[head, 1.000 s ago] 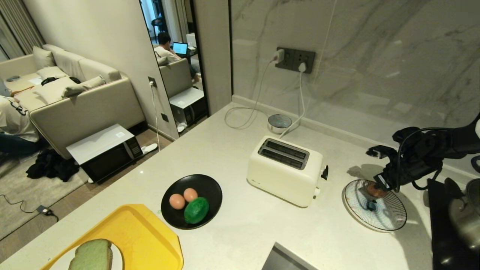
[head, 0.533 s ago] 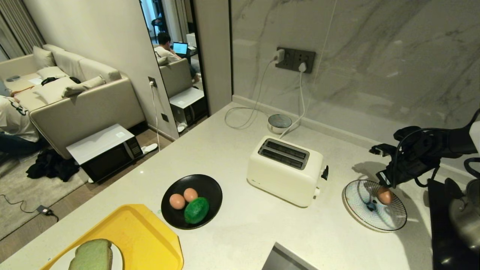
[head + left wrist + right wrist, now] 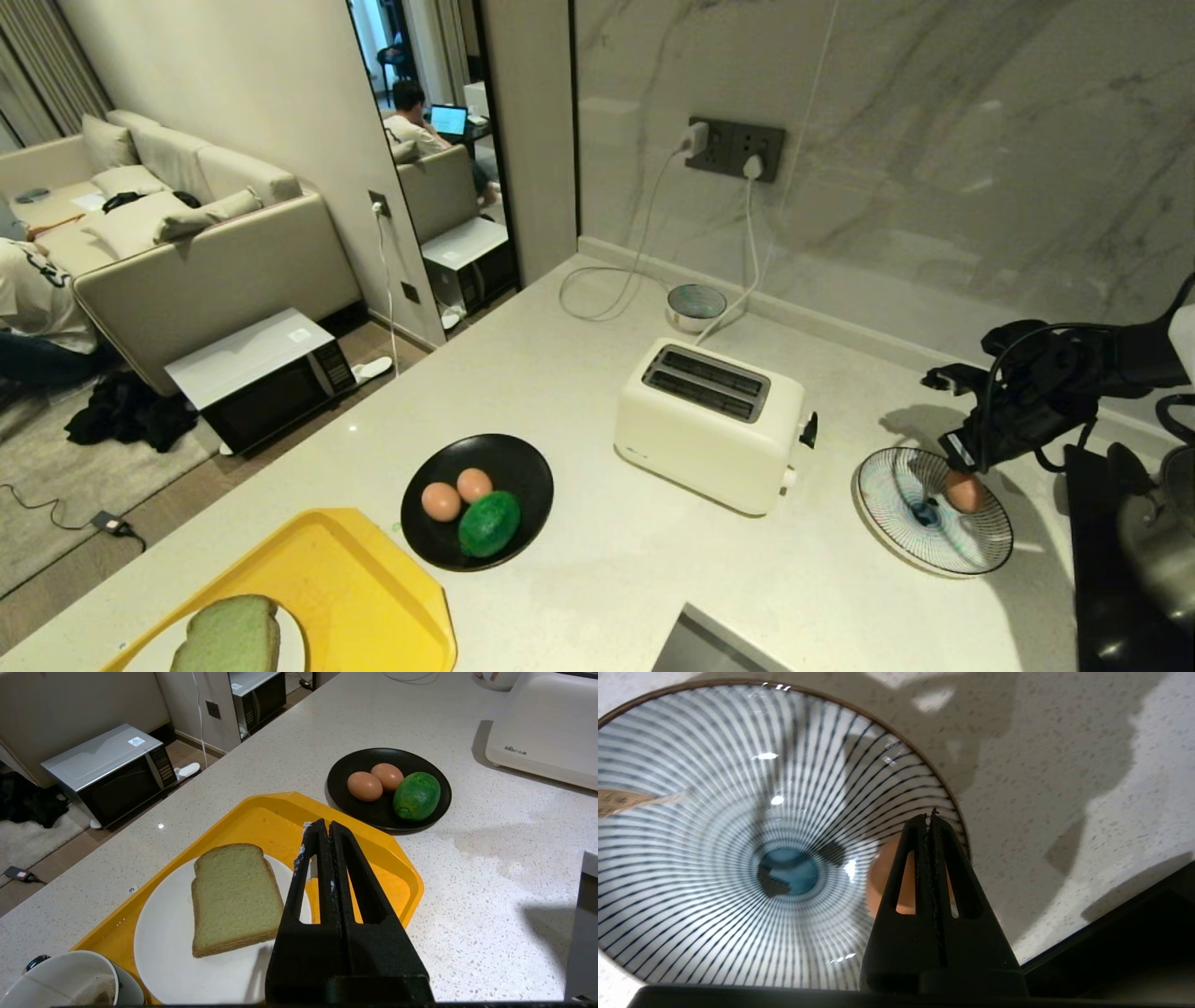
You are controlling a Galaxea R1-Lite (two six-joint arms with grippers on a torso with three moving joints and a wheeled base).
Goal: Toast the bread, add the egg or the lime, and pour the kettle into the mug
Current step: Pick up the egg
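Head view: right gripper (image 3: pixel 962 455), fingers pressed together and empty, hangs over the egg (image 3: pixel 963 491) in the striped plate (image 3: pixel 896 523) near the counter's right edge; left gripper (image 3: pixel 320 828) likewise closed, over the tray (image 3: pixel 261 812).

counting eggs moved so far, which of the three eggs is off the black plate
The egg in the striped bowl, right of the toaster, beneath the shut right gripper; the other two share the black plate with the lime.

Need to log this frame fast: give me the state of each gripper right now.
Left gripper: jaws shut, holding nothing, above the yellow tray.
Right gripper: jaws shut, holding nothing, above the egg in the striped dish.
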